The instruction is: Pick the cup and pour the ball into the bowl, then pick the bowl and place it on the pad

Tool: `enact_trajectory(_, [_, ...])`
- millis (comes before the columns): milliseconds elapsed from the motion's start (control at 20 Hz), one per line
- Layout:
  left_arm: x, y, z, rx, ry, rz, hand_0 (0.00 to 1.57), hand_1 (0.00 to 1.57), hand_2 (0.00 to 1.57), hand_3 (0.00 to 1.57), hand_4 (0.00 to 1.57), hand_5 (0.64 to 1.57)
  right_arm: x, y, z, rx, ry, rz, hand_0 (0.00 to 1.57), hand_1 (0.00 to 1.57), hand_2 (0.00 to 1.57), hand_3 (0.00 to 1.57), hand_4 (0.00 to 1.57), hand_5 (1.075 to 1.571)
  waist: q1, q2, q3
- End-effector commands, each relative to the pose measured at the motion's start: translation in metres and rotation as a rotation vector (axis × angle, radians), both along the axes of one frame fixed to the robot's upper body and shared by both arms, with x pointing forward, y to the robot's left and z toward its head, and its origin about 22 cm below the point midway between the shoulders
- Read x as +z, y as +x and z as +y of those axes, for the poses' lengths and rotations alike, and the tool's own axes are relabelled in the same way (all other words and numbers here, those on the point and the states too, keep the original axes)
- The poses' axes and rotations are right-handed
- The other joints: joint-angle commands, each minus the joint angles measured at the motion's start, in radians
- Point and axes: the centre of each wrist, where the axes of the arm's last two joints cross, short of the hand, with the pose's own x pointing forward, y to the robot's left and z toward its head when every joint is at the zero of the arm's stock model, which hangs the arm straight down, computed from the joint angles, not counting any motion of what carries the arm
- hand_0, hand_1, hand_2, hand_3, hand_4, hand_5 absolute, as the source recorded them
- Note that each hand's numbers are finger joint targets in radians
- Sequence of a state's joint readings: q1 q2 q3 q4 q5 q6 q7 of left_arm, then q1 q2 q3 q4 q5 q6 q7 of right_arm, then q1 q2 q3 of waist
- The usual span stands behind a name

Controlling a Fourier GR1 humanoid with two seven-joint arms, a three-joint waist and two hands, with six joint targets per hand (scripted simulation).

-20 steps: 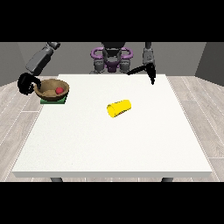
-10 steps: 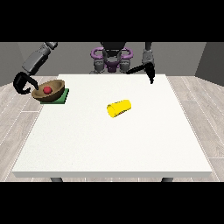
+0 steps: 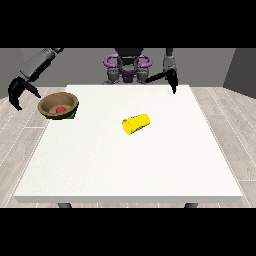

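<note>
both our hands hold nothing, right hand [image 3: 16,93] released beside the brown wooden bowl [image 3: 59,105], whose overhang off the green pad [image 3: 73,115] risks tipping out the red ball [image 3: 60,108].

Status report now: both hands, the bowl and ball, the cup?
Hand at view's left open, apart from bowl. Hand at view's right holds nothing. Bowl on pad, ball inside. Cup on its side, mid-table.

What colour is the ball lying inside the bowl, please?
Red: the ball sits in the brown bowl, seen best in the front view.
</note>
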State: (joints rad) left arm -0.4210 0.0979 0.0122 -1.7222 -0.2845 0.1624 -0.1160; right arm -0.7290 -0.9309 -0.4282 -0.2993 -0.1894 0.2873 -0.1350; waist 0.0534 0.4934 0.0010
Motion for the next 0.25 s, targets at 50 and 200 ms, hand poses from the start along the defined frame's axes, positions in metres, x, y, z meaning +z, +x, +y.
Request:
enact_trajectory(50, [-0.001,0.001,0.008,0.004,-0.009,0.032,0.00,0.00,0.00,0.00,0.00,1.569,0.034,-0.009,-0.015,0.025,0.005,-0.023,0.00,0.00,0.26,0.21,0.00,1.504,-0.022,-0.027,0.0001])
enact_trajectory(200, [-0.046,-0.006,-0.004,0.011,-0.020,0.138,0.00,0.00,0.00,0.00,0.00,1.569,0.064,-0.014,-0.022,0.088,0.032,-0.029,0.00,0.00,0.19,0.29,0.00,1.503,-0.020,-0.146,-0.0020])
